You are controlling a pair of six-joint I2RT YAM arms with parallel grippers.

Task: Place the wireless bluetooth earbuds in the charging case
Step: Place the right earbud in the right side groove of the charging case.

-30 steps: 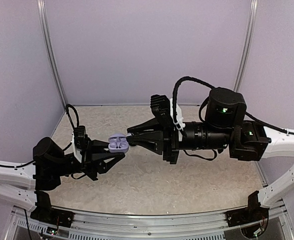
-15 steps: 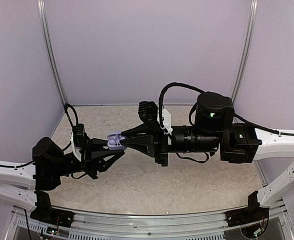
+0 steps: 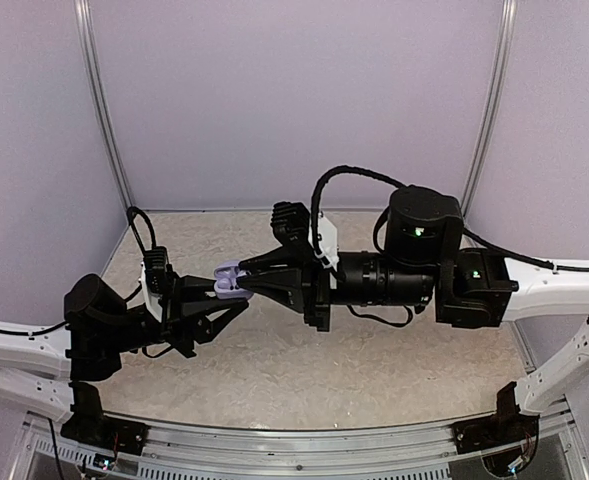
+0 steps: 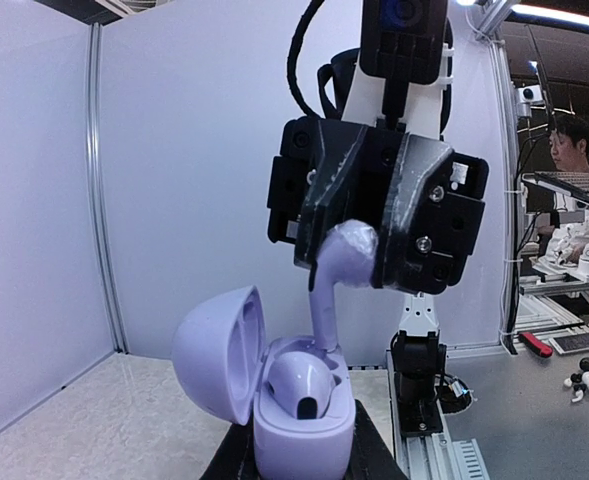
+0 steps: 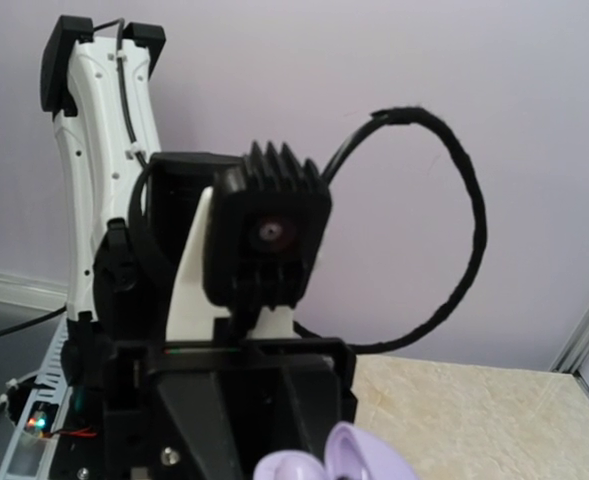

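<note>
The charging case [image 3: 230, 284] is a pale-lavender clamshell held above the table, with my left gripper [image 3: 232, 297] shut on its base [image 4: 304, 435]. Its lid [image 4: 214, 350] stands open to the left in the left wrist view. One earbud [image 4: 299, 385] sits in a hollow of the case. My right gripper [image 3: 255, 284] is shut on the head of the second earbud [image 4: 344, 255]; its stem [image 4: 324, 315] points down and reaches the other hollow behind the seated one. The right wrist view shows the top of the lid [image 5: 359, 460], the rounded top of an earbud beside it and my left arm; the right fingers are out of frame.
A beige marbled tabletop [image 3: 374, 350] lies under both arms, with pale walls on three sides and a metal rail [image 3: 304, 440] along the near edge. A person [image 4: 574, 150] and a bench with small items show beyond the cell.
My right arm has travelled left and brought the earbud from clear of the case down onto its open base. The left gripper and case have stayed put.
</note>
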